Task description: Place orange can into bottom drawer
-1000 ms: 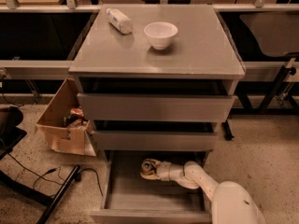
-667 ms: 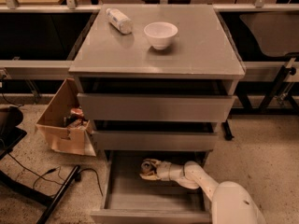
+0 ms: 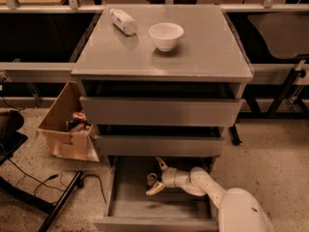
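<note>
The bottom drawer [image 3: 130, 204] of the grey cabinet is pulled out, and my arm reaches into it from the lower right. My gripper [image 3: 158, 177] is inside the drawer, open, with one pale finger pointing up and the other down-left. The orange can [image 3: 151, 180] is small and dark. It stands on the drawer floor in the gap between the spread fingers, near the drawer's middle back. I cannot tell if a finger still touches it.
Two shallower drawers [image 3: 159, 111] above are slightly open and overhang the bottom one. A clear plastic bottle [image 3: 123, 21] and a white bowl [image 3: 166, 36] sit on the cabinet top. A cardboard box [image 3: 65, 129] and cables [image 3: 34, 178] lie on the floor at left.
The gripper's fingers have spread apart; earlier they were partly open around the can. The can now sits low in the drawer between them.
</note>
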You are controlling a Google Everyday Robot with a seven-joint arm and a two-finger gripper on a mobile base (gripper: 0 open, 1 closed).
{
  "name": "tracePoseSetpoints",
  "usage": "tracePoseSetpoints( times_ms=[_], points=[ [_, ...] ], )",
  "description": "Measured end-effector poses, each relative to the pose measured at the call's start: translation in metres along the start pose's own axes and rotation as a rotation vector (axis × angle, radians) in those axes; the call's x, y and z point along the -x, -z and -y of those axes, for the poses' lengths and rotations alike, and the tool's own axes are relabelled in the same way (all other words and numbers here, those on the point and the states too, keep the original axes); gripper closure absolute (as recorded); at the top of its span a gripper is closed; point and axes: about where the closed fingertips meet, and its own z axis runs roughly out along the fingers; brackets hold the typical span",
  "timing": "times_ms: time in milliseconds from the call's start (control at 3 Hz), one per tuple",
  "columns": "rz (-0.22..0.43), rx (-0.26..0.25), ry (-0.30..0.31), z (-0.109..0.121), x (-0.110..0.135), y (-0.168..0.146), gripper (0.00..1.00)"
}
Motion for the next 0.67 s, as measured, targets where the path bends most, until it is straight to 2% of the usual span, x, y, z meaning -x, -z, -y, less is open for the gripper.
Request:
tracePoseSetpoints(
  times_ms=[333,667],
  points=[
    [-0.008,0.029,0.017,-0.018,0.003,0.014,0.0],
    [-0.139,0.013,0.06,-0.026,-0.005,0.095,0.0]
  ],
)
